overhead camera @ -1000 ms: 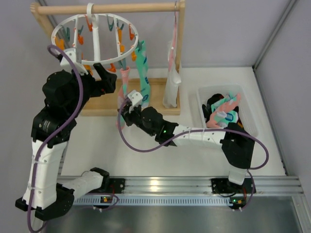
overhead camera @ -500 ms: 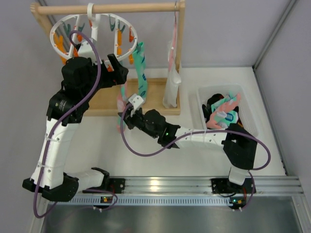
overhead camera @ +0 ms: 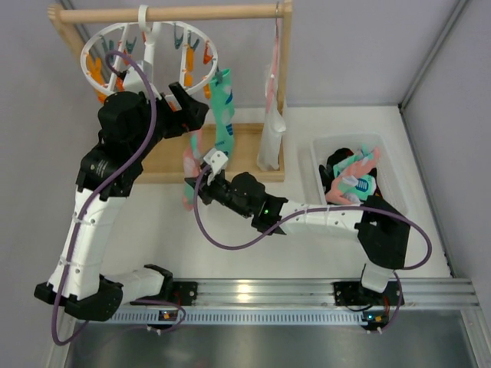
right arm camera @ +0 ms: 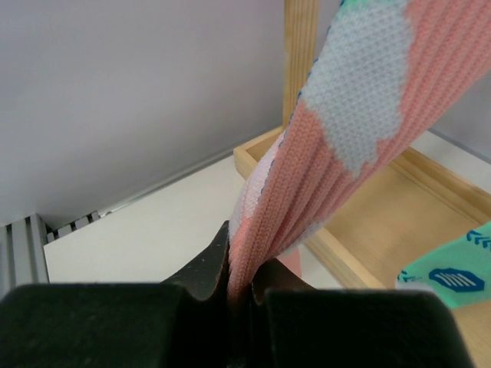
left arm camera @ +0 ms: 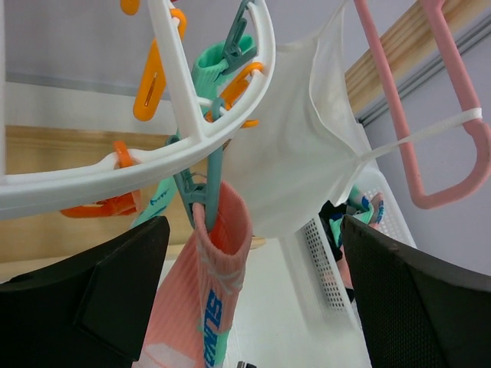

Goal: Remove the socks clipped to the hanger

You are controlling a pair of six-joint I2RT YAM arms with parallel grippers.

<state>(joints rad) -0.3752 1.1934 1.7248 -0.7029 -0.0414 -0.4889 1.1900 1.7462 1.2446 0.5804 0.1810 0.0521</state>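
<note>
Far L, top view: white plastic oval hanger (overhead camera: pixel 144 34) w/ orange + teal clips hangs by its hook from the light wooden rack frame (overhead camera: pixel 173 13).

L gripper (overhead camera: pixel 190 113) is raised to the hanger's near-R rim, black fingers spread wide apart and gripping nothing. In the L wrist view the L gripper (left arm camera: pixel 255 230) looks up at the rim. A pink ribbed sock w/ blue marks (left arm camera: pixel 219 284) hangs in the gap btwn the fingers (left arm camera: pixel 115 299), clear of both as far as can be seen. Its cuff is pinched in a teal plastic clip (left arm camera: pixel 201 201) under the rim.

Next R, top view: the pink ribbed sock (overhead camera: pixel 193 153) runs down from the rim in front of the rack's wooden base. R gripper (overhead camera: pixel 198 186) reaches in from the R, low, and is clamped on the sock's lower part. R wrist view: R gripper (right arm camera: pixel 238 280) jaws are together w/ the sock fabric squeezed btwn them, and the sock rises up + R out of the pinch.

Just R of that: mint-green patterned sock (overhead camera: pixel 224 115), clipped at the hanger's R rim, hanging free.

Further R: long pale white-pink cloth (overhead camera: pixel 270 142), hung at the rod's R end, apart from the hanger.

Far R on the table: white plastic basket (overhead camera: pixel 349 139) w/ loose socks (overhead camera: pixel 349 178) piled inside (black, pink, mint).
</note>
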